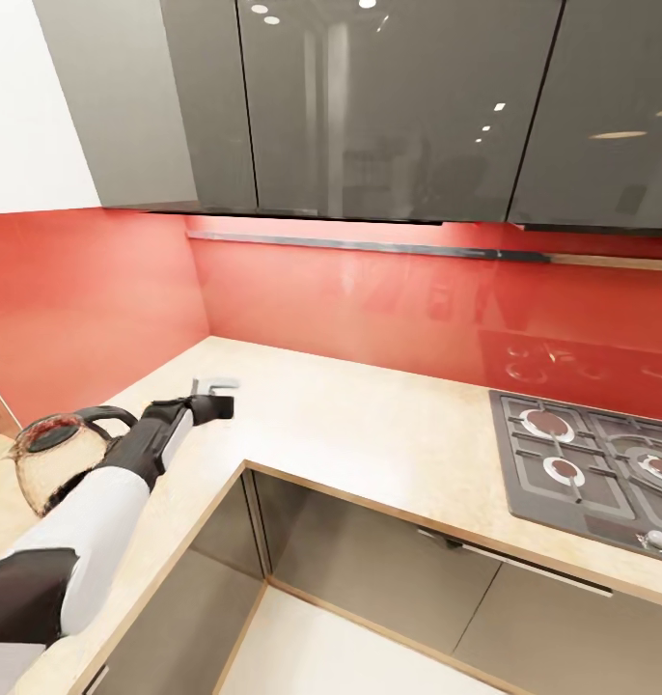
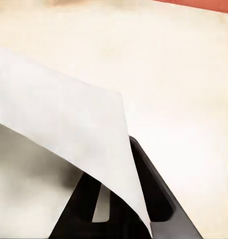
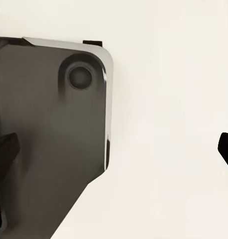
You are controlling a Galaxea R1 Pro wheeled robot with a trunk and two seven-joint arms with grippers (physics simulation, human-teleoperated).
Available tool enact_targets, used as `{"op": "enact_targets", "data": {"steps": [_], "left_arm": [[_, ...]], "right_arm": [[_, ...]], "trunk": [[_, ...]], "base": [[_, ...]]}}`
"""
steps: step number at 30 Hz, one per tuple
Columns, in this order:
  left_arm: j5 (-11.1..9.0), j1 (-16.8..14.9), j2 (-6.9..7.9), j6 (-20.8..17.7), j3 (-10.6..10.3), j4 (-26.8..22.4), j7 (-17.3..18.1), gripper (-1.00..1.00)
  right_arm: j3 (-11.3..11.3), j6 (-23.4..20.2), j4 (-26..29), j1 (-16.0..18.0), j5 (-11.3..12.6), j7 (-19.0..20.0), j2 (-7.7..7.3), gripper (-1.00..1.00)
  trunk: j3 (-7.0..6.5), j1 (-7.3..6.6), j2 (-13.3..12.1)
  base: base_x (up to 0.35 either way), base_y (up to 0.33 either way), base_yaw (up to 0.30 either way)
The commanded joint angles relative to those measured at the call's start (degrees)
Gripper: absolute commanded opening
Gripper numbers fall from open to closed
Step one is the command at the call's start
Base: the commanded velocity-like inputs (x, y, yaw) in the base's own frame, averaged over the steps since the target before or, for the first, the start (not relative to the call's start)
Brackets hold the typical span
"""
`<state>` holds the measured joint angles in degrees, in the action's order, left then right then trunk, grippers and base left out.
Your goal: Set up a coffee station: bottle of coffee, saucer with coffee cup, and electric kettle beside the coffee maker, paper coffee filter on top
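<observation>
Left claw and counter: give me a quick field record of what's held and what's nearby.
left claw: shut on the paper coffee filter, over the counter corner
paper coffee filter: white sheet pinched between the fingers, hanging over the worktop
electric kettle: glass, black lid and handle, on the kitchen countertop beside the left arm
gas hob: set in the worktop, far side from the left arm
right claw: fingertip at the frame edge; state cannot be told
coffee maker: not seen
</observation>
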<state>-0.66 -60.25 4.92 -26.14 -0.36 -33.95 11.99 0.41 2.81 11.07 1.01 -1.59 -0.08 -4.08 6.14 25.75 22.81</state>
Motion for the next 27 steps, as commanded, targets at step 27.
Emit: {"op": "enact_targets", "data": {"steps": [27], "left_arm": [[2.2, -3.1, 3.95, -15.8, -6.1, -15.5, 17.9, -1.0]], "right_arm": [[-0.4, 0.1, 4.6, 0.0, 5.6, -0.1, -0.49, 1.0]], "trunk": [[0.09, 0.04, 0.1]], "base": [[-0.018, -0.047, -0.005]]}}
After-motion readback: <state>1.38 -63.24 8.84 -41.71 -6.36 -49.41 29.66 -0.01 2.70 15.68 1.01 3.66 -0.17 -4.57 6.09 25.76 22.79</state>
